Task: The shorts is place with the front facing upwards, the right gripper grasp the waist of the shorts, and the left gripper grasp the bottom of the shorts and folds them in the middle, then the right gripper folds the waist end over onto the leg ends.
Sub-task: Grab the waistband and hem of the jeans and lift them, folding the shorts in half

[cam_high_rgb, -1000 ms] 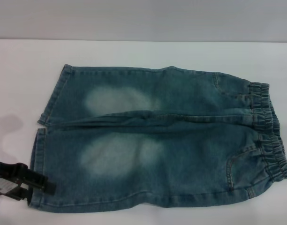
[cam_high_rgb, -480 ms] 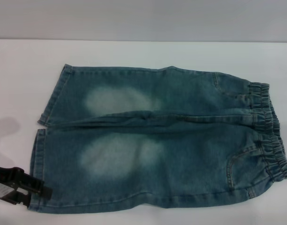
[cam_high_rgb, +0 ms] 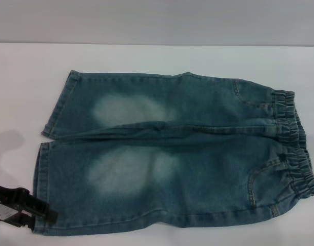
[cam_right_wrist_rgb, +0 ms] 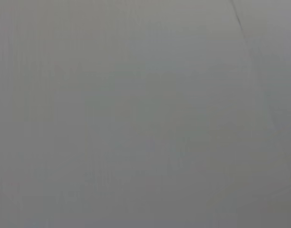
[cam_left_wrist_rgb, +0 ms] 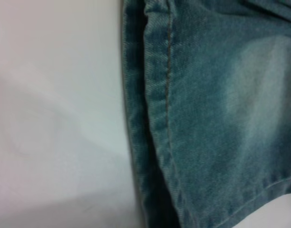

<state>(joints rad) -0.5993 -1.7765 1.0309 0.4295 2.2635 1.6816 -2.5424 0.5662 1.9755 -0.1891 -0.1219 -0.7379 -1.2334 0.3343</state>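
One pair of denim shorts [cam_high_rgb: 172, 154], two leg hems [cam_high_rgb: 46, 159], one white table [cam_high_rgb: 23, 87], one hand [cam_high_rgb: 36, 211]

Shorts [cam_high_rgb: 172, 154] flat on table [cam_high_rgb: 23, 77], waist end [cam_high_rgb: 295, 148] right, leg ends [cam_high_rgb: 46, 154] left

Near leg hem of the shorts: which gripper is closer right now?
Left. The left gripper sits at the near leg hem, by its corner at the table's front edge. The right gripper appears in no view.
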